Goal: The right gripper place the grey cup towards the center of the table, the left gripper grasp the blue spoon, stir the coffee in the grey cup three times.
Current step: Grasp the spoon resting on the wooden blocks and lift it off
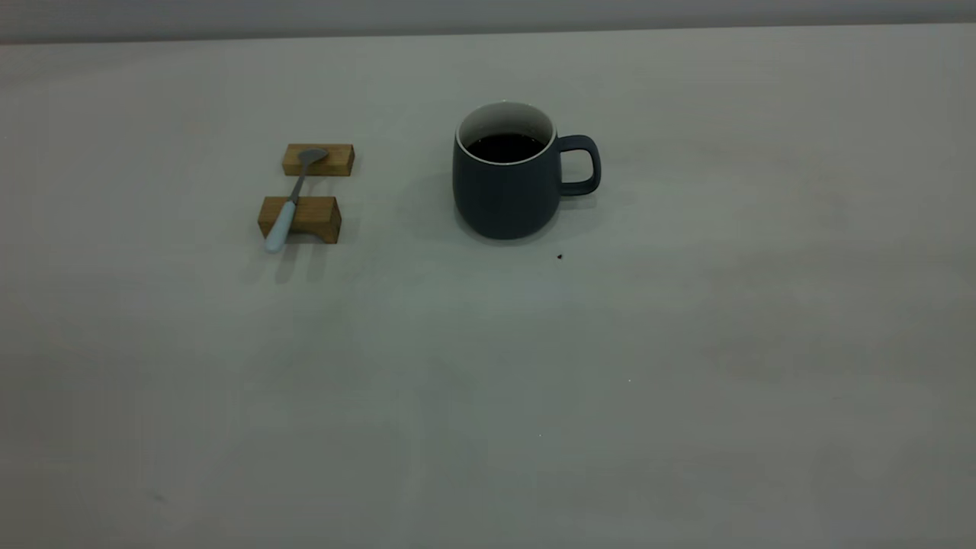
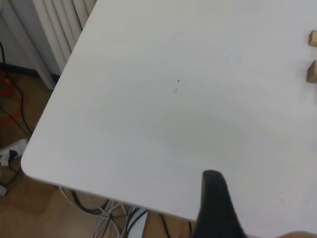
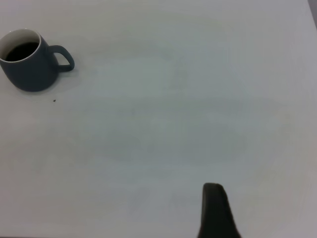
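Observation:
The grey cup (image 1: 507,191) stands upright near the middle of the table (image 1: 534,396), its handle pointing right, with dark coffee (image 1: 505,147) inside. Left of it, the blue spoon (image 1: 293,194) lies across two wooden blocks, its bowl on the far block (image 1: 335,162) and its pale handle over the near block (image 1: 313,217). Neither gripper appears in the exterior view. In the right wrist view, a black part of the right gripper (image 3: 214,210) hangs far from the cup (image 3: 29,69). The left gripper (image 2: 214,208) hovers over a bare table corner, away from the spoon, which is out of that view.
A small dark speck (image 1: 559,257) lies just in front of the cup. The left wrist view shows the table's corner edge (image 2: 29,166), floor cables (image 2: 104,218) and a white radiator (image 2: 59,25) beyond it, and the two blocks (image 2: 312,72) at the picture's border.

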Robot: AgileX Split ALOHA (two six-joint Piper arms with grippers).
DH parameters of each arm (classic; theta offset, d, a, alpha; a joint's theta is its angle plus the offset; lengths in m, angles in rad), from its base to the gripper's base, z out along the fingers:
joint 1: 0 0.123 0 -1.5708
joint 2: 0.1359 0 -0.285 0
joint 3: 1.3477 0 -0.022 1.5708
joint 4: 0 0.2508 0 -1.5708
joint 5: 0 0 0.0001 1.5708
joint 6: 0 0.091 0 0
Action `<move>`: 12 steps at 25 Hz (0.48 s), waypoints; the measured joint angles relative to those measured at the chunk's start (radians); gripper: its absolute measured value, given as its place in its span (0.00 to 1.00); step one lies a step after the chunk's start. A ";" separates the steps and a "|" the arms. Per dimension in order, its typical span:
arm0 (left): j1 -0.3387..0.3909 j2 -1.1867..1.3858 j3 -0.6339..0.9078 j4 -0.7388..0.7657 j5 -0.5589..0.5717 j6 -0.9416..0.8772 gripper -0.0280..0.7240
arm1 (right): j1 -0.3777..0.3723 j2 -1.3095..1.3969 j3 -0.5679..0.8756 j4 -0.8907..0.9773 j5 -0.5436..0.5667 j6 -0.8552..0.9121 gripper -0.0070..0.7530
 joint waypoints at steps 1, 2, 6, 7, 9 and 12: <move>0.000 0.044 -0.009 -0.004 -0.028 0.006 0.80 | 0.000 0.000 0.000 0.001 0.000 0.000 0.72; 0.000 0.088 -0.018 -0.008 -0.051 0.008 0.80 | 0.000 0.000 0.000 0.001 0.000 0.000 0.72; 0.000 0.361 -0.076 -0.020 -0.120 0.033 0.80 | 0.000 0.000 0.000 0.002 0.000 0.000 0.72; 0.000 0.423 -0.091 -0.022 -0.132 0.044 0.80 | 0.000 0.000 0.000 0.002 0.000 0.000 0.72; 0.000 0.568 -0.118 -0.037 -0.162 0.060 0.80 | 0.000 0.000 0.000 0.002 0.000 0.000 0.72; 0.000 0.756 -0.152 -0.102 -0.253 0.089 0.80 | 0.000 0.000 0.000 0.002 0.000 0.000 0.72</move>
